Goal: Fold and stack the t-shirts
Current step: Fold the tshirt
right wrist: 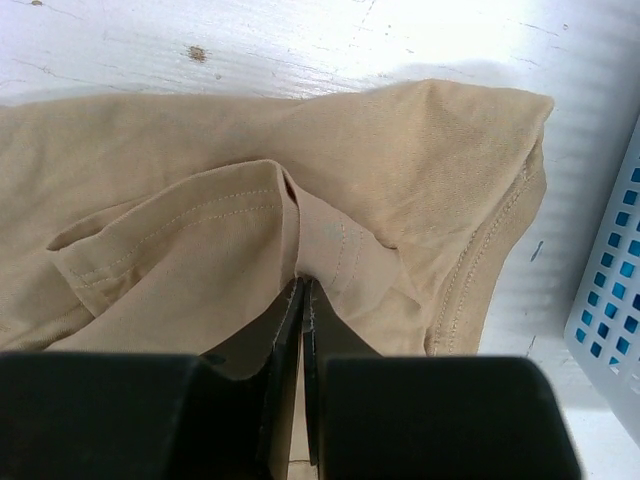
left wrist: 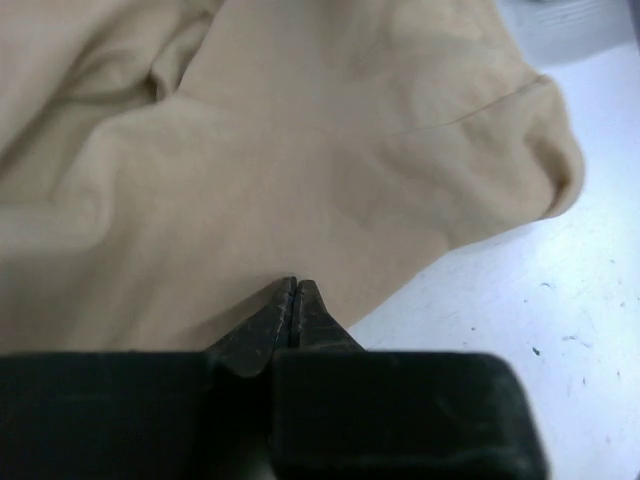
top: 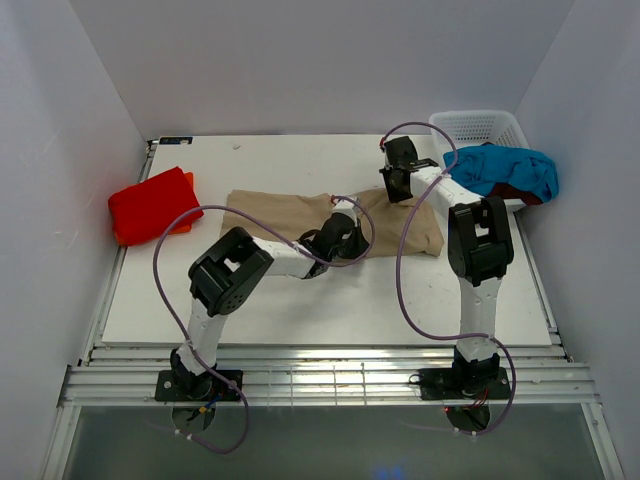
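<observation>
A tan t-shirt (top: 280, 212) lies spread and somewhat rumpled across the middle of the white tabletop (top: 330, 300). Its long axis runs from the left edge toward the right edge. From above it is hard to tell which end is the neck. The right wrist view shows stitched hems and a sleeve-like opening at the shirt's right end.

The left hand (top: 345, 238) sits on the shirt's near edge, right of its middle. Its fingers are closed tip to tip, with no cloth between them. The right hand (top: 400, 182) sits at the far edge of the same right end, its fingers likewise pressed together on a raised fold. The two hands therefore sit at opposite long edges, and most of the shirt stretches away to their left. A fold from here would likely carry the right end leftward along that axis.

A bright red t-shirt (top: 150, 205) lies folded by the left edge, with orange cloth (top: 186, 222) beneath. A turquoise-blue t-shirt (top: 500, 168) and a dark red t-shirt (top: 512, 193) drape over a white basket (top: 480, 125) at the far right corner.
</observation>
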